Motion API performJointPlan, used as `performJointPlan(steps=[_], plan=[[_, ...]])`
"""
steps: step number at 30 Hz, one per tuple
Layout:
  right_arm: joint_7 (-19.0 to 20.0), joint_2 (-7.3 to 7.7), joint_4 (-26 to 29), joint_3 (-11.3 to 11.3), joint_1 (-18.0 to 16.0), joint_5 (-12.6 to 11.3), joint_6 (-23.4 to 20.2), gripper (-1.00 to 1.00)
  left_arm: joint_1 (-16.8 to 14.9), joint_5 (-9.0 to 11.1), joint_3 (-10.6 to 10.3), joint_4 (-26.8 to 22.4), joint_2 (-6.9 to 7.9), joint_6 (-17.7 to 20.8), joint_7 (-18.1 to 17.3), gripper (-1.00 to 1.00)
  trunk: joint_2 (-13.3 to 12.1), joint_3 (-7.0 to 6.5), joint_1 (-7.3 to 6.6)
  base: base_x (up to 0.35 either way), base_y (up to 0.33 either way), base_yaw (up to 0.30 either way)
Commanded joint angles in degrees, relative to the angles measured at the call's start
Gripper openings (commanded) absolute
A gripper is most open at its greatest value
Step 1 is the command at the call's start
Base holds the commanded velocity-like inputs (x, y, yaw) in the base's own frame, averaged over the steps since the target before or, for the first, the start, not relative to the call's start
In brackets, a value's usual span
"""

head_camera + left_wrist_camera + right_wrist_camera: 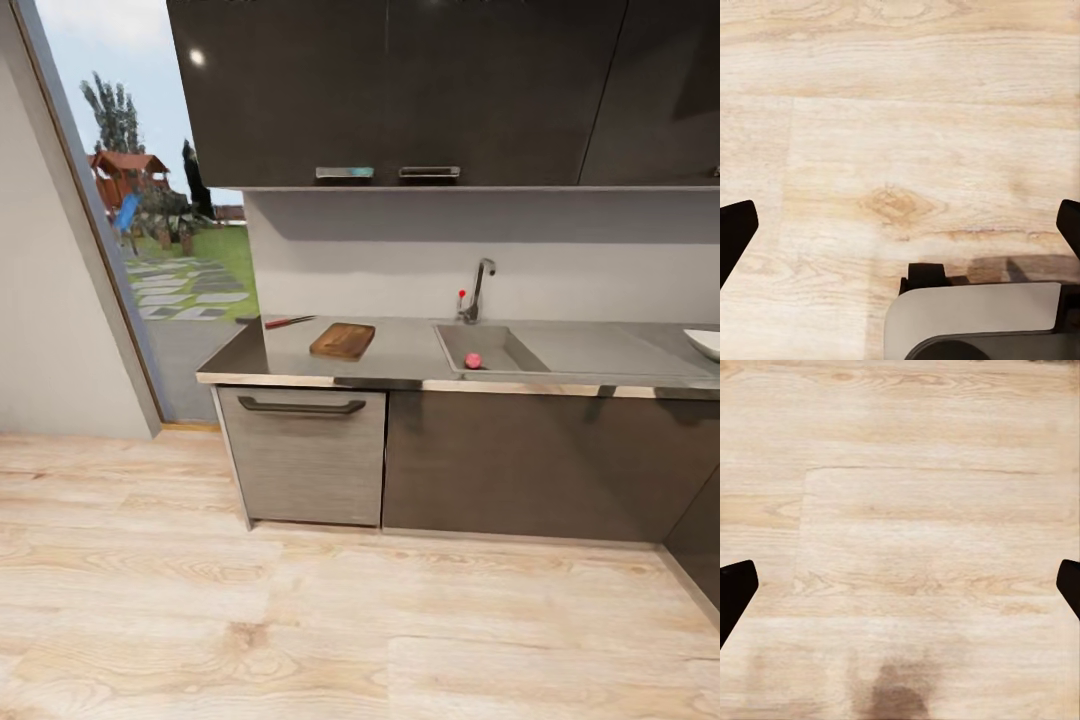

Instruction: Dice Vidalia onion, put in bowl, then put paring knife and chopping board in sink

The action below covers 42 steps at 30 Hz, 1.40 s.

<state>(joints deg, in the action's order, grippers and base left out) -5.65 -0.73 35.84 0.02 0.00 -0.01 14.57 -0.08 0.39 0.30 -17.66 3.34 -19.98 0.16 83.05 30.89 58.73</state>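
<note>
The pinkish Vidalia onion (pixel 473 360) lies in the grey sink (pixel 500 345), near its front wall. Left of the sink the brown chopping board (pixel 343 341) rests on the grey countertop (pixel 410 352). The red-handled paring knife (pixel 288 322) lies further left, near the counter's end. An edge of the white bowl (pixel 704 343) peeks in at the far right of the counter. My left gripper (pixel 900 225) hangs open over the wooden floor, its dark fingertips (pixel 733 229) far apart. My right gripper (pixel 900 585) is open too, above bare floor, with nothing between its fingers.
A chrome tap (pixel 479 288) with a red knob stands behind the sink. Dark upper cabinets (pixel 400 90) hang above the counter and base cabinets (pixel 520 465) stand below. A tall window (pixel 150 200) is at the left. Light wooden floor (pixel 300 620) lies between me and the counter.
</note>
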Motion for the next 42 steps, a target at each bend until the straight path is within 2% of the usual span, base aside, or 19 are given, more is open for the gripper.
performJointPlan(steps=[1,11,20,31,42], plan=[[-0.2,0.13,-0.6,0.0,0.0,0.1,1.1,1.00,0.0,0.0,0.0,0.0,0.00,-0.1,0.0,1.00,0.0,0.04,0.00,0.000,0.000,0.000],[-0.2,0.49,-1.8,-0.1,0.0,0.0,2.4,1.00,0.0,0.0,0.0,0.0,0.00,-0.1,0.0,1.00,0.0,0.04,0.00,0.006,0.010,0.000],[-0.2,0.39,-1.8,-0.1,0.0,-0.2,2.4,1.00,0.0,0.0,0.0,0.0,-0.03,-0.1,0.0,1.00,0.0,0.03,0.00,0.096,0.134,-0.003],[-0.2,0.38,-1.8,-0.1,0.0,-0.3,2.4,1.00,0.0,-0.1,0.0,0.0,-0.01,-0.1,0.0,1.00,0.0,-0.41,0.00,0.025,0.017,-0.119],[-0.2,0.46,-1.8,-0.1,0.0,-0.2,2.4,1.00,0.0,-0.2,-0.1,0.0,-0.04,-0.1,0.0,1.00,0.0,-0.46,0.00,0.000,0.000,-0.012]])
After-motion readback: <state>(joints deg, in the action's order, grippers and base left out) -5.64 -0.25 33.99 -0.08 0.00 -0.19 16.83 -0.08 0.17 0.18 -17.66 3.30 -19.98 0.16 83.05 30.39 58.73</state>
